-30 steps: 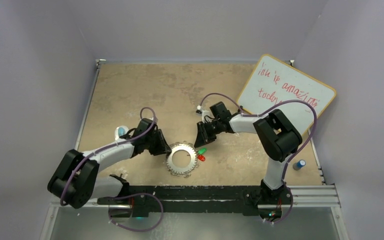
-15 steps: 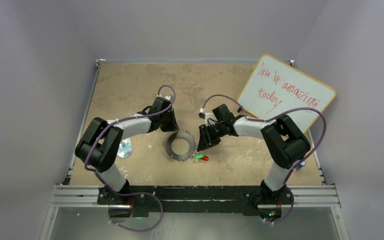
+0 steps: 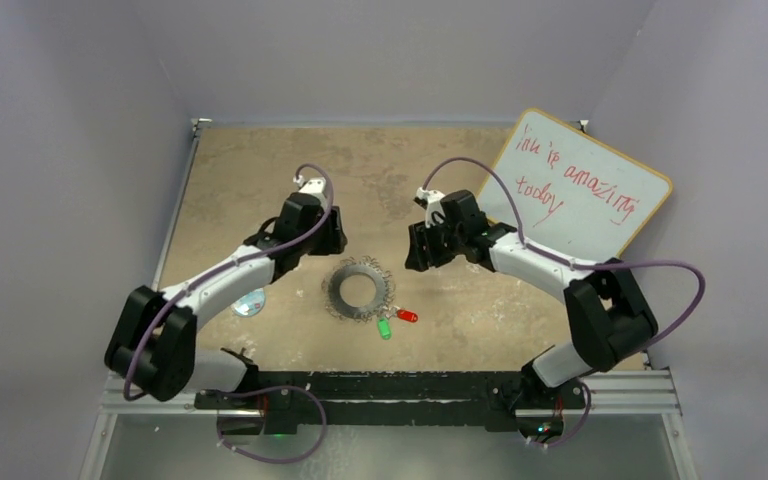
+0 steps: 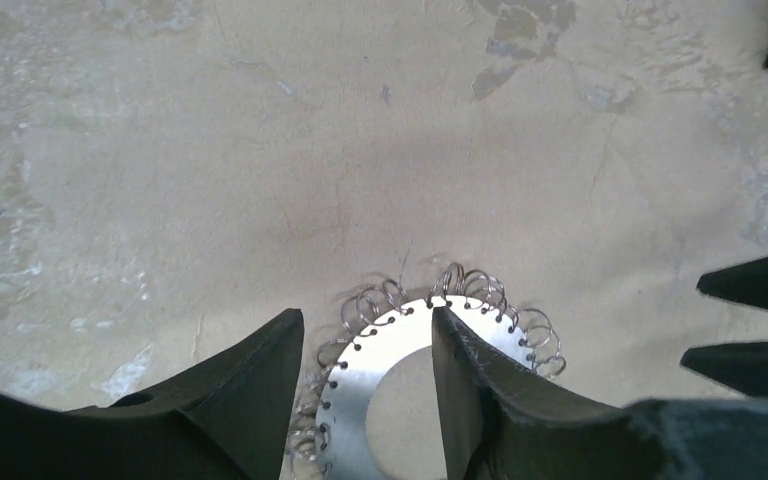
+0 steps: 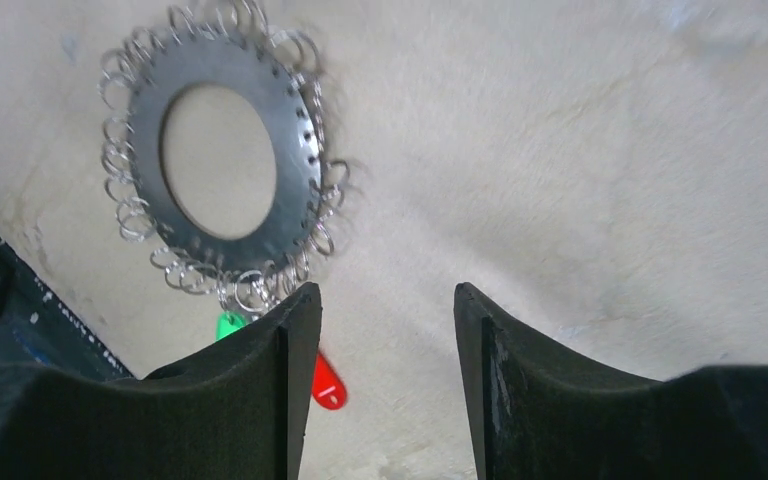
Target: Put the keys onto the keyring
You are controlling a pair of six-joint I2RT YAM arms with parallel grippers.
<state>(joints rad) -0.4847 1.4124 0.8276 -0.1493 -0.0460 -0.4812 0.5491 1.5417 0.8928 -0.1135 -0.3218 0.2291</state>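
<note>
The keyring (image 3: 342, 291) lies flat mid-table, a silvery ring fringed with small wire loops, also seen in the left wrist view (image 4: 400, 335) and the right wrist view (image 5: 295, 160). The keys lie at its near-right rim: the green-headed key (image 3: 384, 327) (image 5: 227, 324) and the red-headed key (image 3: 406, 315) (image 5: 327, 386), both touching the fringe. Whether they are threaded on a loop I cannot tell. My left gripper (image 3: 332, 238) (image 4: 366, 314) hovers open just behind the ring's far-left edge, holding nothing. My right gripper (image 3: 420, 252) (image 5: 386, 290) hangs open to the ring's far right, with bare table between its fingers.
A whiteboard (image 3: 572, 185) with red writing leans at the back right. A clear bluish plastic object (image 3: 250, 302) lies left of the ring, beside the left forearm. The black rail (image 3: 390, 385) runs along the near edge. Grey walls close in the table.
The left arm swung from the ring's left to behind it, and the ring slid away from the rail. Both grippers opened wider and drew back from the ring. The keys now lie at its near-right rim.
</note>
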